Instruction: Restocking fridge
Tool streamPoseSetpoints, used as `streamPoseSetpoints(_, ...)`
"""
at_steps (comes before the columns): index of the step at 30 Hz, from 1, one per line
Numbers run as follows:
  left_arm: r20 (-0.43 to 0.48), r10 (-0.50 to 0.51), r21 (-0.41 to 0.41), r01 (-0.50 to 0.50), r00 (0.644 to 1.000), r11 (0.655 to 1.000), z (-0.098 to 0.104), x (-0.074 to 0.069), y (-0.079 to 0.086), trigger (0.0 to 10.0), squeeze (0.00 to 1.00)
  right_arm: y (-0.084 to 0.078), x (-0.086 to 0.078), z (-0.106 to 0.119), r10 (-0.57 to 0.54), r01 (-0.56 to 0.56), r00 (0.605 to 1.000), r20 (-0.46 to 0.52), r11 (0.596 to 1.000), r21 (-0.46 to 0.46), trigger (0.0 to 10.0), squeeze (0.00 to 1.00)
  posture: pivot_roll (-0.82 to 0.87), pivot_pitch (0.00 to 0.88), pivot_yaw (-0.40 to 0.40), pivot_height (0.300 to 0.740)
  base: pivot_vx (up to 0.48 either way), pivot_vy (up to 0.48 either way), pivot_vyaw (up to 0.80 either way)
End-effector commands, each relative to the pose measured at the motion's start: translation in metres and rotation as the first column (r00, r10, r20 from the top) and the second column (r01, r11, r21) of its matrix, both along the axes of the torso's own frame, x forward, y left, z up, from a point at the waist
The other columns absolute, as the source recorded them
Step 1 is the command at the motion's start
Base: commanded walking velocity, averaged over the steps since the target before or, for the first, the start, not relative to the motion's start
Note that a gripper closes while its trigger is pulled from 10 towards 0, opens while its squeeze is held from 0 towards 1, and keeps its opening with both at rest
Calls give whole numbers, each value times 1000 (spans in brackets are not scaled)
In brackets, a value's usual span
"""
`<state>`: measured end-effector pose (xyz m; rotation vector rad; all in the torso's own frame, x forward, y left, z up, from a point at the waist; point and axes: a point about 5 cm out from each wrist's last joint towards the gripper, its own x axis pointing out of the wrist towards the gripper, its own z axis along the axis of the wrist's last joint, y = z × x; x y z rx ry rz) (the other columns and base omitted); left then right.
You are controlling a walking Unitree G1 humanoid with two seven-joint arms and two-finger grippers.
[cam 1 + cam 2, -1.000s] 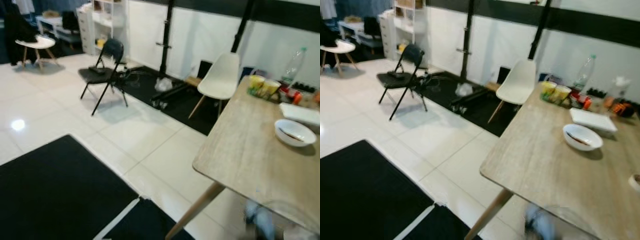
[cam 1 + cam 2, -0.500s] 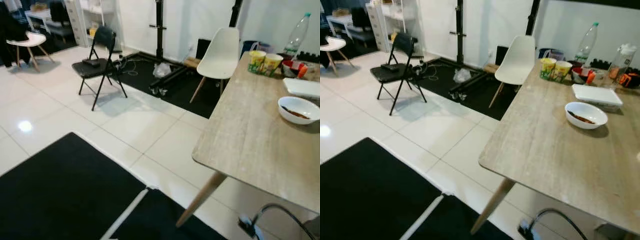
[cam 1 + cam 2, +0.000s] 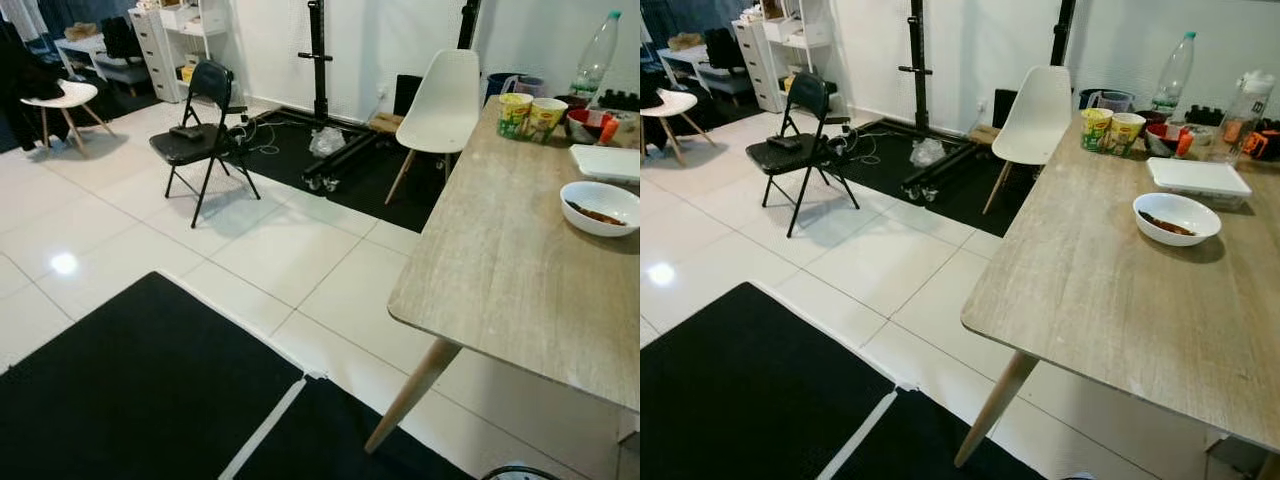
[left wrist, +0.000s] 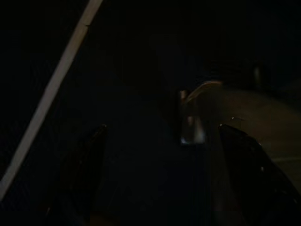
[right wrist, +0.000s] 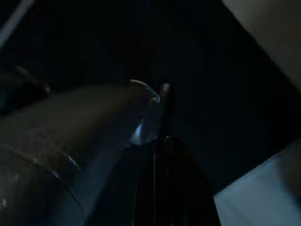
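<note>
A long wooden table [image 3: 1110,290] stands on my right. At its far end are a clear plastic bottle [image 3: 1173,75], two yellow-green cups [image 3: 1110,130], a jug with a white lid [image 3: 1247,100] and a red-and-dark bowl [image 3: 1162,138]. Nearer me sit a white lidded container [image 3: 1197,178] and a white bowl [image 3: 1176,217] with food scraps. My left gripper [image 4: 164,179] hangs over a dark floor mat, its two fingers [image 4: 89,174] wide apart and holding nothing. In the very dark right wrist view, my right gripper [image 5: 157,183] shows its fingers pressed together beside a grey rounded surface.
A white chair [image 3: 1037,115] stands at the table's far corner. A black folding chair [image 3: 795,150] is on the white tiles to the left, near a black stand with a wheeled base [image 3: 919,70]. A black mat [image 3: 740,390] covers the floor before me.
The whole picture has shifted and sharpened, so the camera moved. The blurred curved shape at the lower right has almost dropped out of the frame. Things on the table have not moved.
</note>
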<state>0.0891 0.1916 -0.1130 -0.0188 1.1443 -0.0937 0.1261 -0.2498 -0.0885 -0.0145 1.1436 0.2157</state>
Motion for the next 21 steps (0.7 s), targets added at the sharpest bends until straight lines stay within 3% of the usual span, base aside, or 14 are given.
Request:
streamPoseSetpoints(1,-40,-8,36,9,999,999,-1,-8,9,10000,0,4,-5,-4,-73,73,997,2,997,7,10000,0,-51,0,17,740,0,0,0)
streamPoseSetpoints(3,-40,-8,36,9,999,999,-1,-8,9,10000,0,4,-5,-4,-73,73,997,2,997,7,10000,0,-51,0,17,740,0,0,0)
streamPoseSetpoints(11,-5,15,38,-15,1000,999,1,3,8,10000,0,18,-7,-9,-32,31,999,-17,998,-47,10000,0,-45,0,5,740,0,0,738)
streamPoseSetpoints(12,6,13,33,-13,1000,999,1,7,4,10000,0,23,-3,-10,11,-12,1000,-19,997,-71,10000,0,-46,0,3,740,0,0,738)
streamPoseSetpoints(21,22,55,11,-55,998,998,3,13,2,10000,0,28,2,-10,58,-60,998,-20,994,-95,10000,0,-26,0,-5,740,0,0,738)
